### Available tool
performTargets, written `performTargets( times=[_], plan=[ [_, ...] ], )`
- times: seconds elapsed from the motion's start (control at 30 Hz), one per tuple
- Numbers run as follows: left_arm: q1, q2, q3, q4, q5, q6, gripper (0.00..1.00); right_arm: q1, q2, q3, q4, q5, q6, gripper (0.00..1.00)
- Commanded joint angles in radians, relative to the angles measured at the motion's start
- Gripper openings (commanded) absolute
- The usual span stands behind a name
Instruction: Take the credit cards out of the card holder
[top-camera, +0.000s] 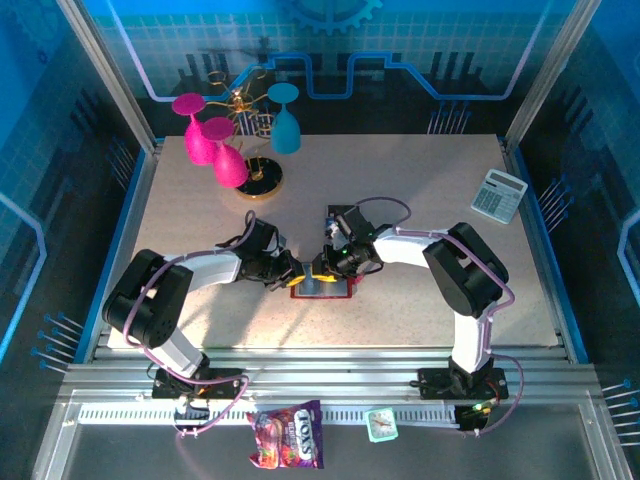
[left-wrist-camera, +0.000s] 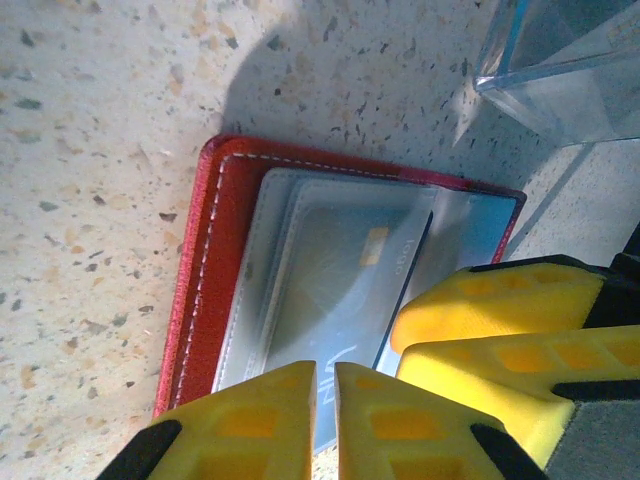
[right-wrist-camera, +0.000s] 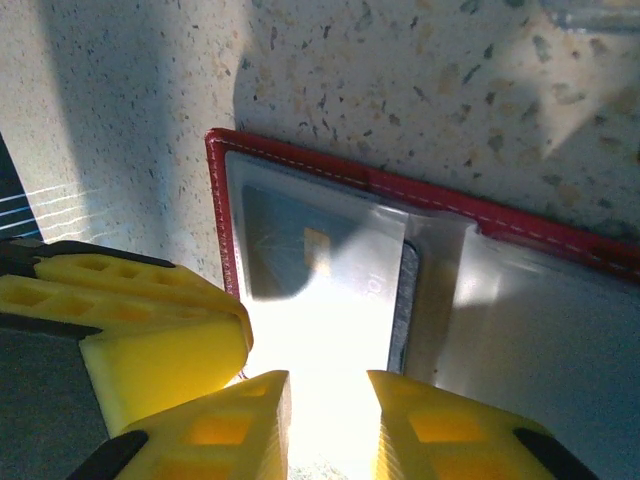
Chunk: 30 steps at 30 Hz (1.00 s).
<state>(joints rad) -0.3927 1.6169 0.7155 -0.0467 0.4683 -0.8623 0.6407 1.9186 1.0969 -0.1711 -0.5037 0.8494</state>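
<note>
Top external: card holder (top-camera: 320, 294), red, lying opened flat on the speckled worktop (top-camera: 420, 330), centre, towards the near edge. The left hand (top-camera: 290, 272) meets it from the left and the right hand (top-camera: 325, 265) from behind and to the right, the two hands close together over it. Also on the worktop: a calculator (top-camera: 498, 195) at the far right, and a gold stand (top-camera: 262, 180) at the far left carrying pink glasses (top-camera: 215, 150) and a blue glass (top-camera: 286, 125). A sweet bag (top-camera: 287, 436) lies on the rail in front of the arm bases. Left wrist: card holder (left-wrist-camera: 195, 270) with white stitching along its red rim, and a grey-blue credit card (left-wrist-camera: 330, 270) with a gold chip seated in its clear inner pocket. Left hand (left-wrist-camera: 325, 400) is drawn almost together with a thin slit left between the yellow fingers, tips over the card's near edge. Whether it pinches the card cannot be told. The right hand's fingers (left-wrist-camera: 480, 310) rest just beside, on the pocket's right part. The corner of a clear plastic box (left-wrist-camera: 560, 70) is at top right. Right wrist: card holder (right-wrist-camera: 500, 215) and the same credit card (right-wrist-camera: 310, 260), still inside its pocket. Right hand (right-wrist-camera: 328, 410) is a little open above the card's lower edge — glare fills the gap, so any hold cannot be told. The left hand's fingers (right-wrist-camera: 140, 330) are at the holder's left rim.
</note>
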Motion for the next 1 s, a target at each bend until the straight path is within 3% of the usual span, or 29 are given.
performTargets(
  times=[0.0,0.6,0.97],
  plan=[
    [0.01,0.009,-0.014,-0.017,0.008,0.018,0.14,0.015,0.027,0.026,-0.06,0.015,-0.023,0.28],
    [0.014,0.016,-0.014,-0.016,0.008,0.016,0.14,0.019,0.035,0.079,-0.188,0.075,-0.093,0.33],
    [0.017,0.025,-0.012,-0.015,0.013,0.015,0.14,0.02,0.001,0.082,-0.139,0.036,-0.067,0.23]
  ],
)
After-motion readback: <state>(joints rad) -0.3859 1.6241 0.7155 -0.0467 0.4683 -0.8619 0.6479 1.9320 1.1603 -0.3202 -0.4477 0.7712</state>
